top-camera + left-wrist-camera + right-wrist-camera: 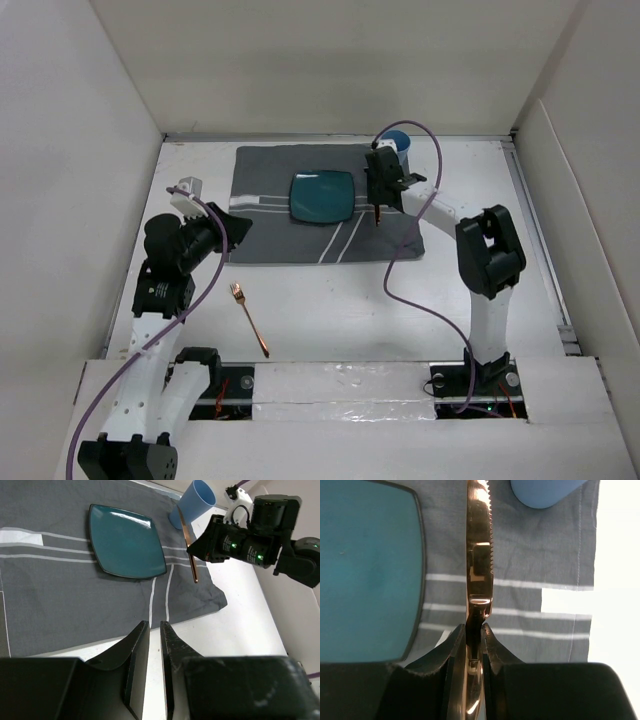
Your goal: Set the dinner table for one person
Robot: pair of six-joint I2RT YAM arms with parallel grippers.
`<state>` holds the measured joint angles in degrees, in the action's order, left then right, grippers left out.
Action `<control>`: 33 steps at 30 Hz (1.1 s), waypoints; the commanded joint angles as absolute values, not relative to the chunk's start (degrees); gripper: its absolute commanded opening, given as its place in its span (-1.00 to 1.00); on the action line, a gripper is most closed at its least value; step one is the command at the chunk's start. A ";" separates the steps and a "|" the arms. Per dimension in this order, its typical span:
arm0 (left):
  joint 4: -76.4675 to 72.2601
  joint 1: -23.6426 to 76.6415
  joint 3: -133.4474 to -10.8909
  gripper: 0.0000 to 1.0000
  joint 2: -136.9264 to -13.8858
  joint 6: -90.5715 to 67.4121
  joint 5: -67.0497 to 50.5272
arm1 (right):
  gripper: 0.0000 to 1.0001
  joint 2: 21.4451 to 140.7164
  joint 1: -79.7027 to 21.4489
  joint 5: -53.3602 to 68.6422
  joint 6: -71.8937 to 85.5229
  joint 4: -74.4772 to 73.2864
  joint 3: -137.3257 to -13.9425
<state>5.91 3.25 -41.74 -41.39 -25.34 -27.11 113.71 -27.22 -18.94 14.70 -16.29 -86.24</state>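
**Top external and wrist views: knife in the right jaws, fork lying loose**

Right wrist view: we see the right gripper point(474, 630) clamped on a copper knife point(479, 555). The jaws pinch it at the neck, and the serrated blade runs straight out ahead of them. A teal plate point(365, 570) sits just left of the jaws. A blue cup point(545, 492) stands ahead and slightly right, past the blade tip. A grey striped placemat point(535, 555) lies under the jaws. We cannot tell whether the knife touches the cloth.

Left wrist view: the left gripper point(155, 630) has its jaws nearly together, with only a thin slit between them and nothing in it. The plate lies ahead and a little left of these jaws. The right arm and its knife are ahead to the right.

Top external view: the dinner table point(350, 300) is the white surface under both sets of jaws, and it carries the placemat. We note a copper fork point(249, 318) lying on bare table behind the left jaws, toward the arm bases. It is clear of the placemat.
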 commanded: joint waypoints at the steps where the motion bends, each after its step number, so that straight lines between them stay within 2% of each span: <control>1: 4.66 2.99 -42.45 -0.75 -41.75 -24.79 -28.48 | -1.00 115.04 -26.37 -16.08 12.66 -15.29 -90.61; 13: 4.75 2.99 -42.54 -0.75 -41.93 -24.70 -28.13 | -0.96 121.72 -24.18 -14.85 12.30 -17.40 -94.75; 16: 4.83 2.99 -42.54 -0.75 -41.84 -24.70 -27.86 | -0.87 121.91 -24.17 -14.59 12.92 -17.67 -93.96; 18: 4.66 2.99 -42.45 -0.75 -41.92 -24.70 -28.04 | -0.73 121.90 -24.17 -14.59 13.62 -17.05 -93.26; 22: 4.66 2.99 -42.45 -0.75 -41.92 -24.79 -27.51 | -0.65 121.12 -24.17 -14.06 14.68 -16.70 -92.03; 26: 4.48 2.99 -42.10 -0.75 -41.22 -24.79 -27.16 | -0.41 120.50 -24.17 -13.62 15.38 -17.23 -92.11; 31: 4.92 2.99 -42.19 -0.73 -41.22 -24.52 -25.58 | -0.34 116.99 -24.69 -13.62 15.73 -16.79 -90.97; 33: 5.62 2.99 -42.10 -0.65 -40.96 -24.61 -22.79 | -0.34 114.97 -24.70 -13.62 15.21 -16.26 -89.31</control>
